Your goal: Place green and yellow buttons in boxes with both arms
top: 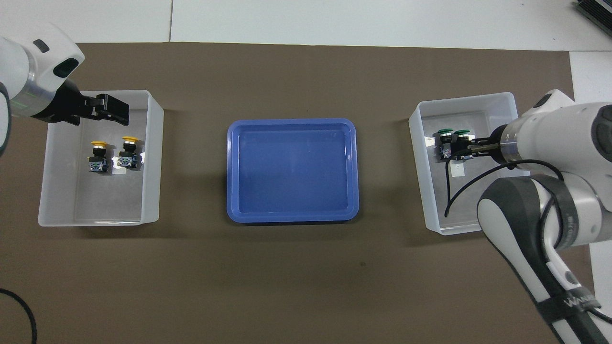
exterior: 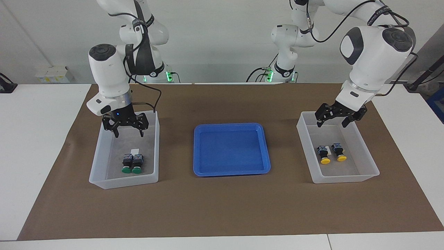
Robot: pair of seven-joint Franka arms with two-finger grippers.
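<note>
Both green buttons (exterior: 131, 164) lie side by side in the box (exterior: 104, 152) at the right arm's end of the table, both yellow buttons (exterior: 331, 153) in the box (exterior: 364, 152) at the left arm's end. The right gripper (exterior: 127, 129) and left gripper (exterior: 335, 119) hang above their boxes, jaws apart and empty. These buttons look light, rigid and top-heavy; the blocky body should grip better than the round cap.

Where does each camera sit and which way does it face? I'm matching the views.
Facing view: high across the table, looking at the robots; both arms show, left end effector, right end effector.
Overhead view: high above the robots' end, looking steeply down; forearms enter at the sides.
Shared: blue tray, green buttons, yellow buttons, mirrored.
</note>
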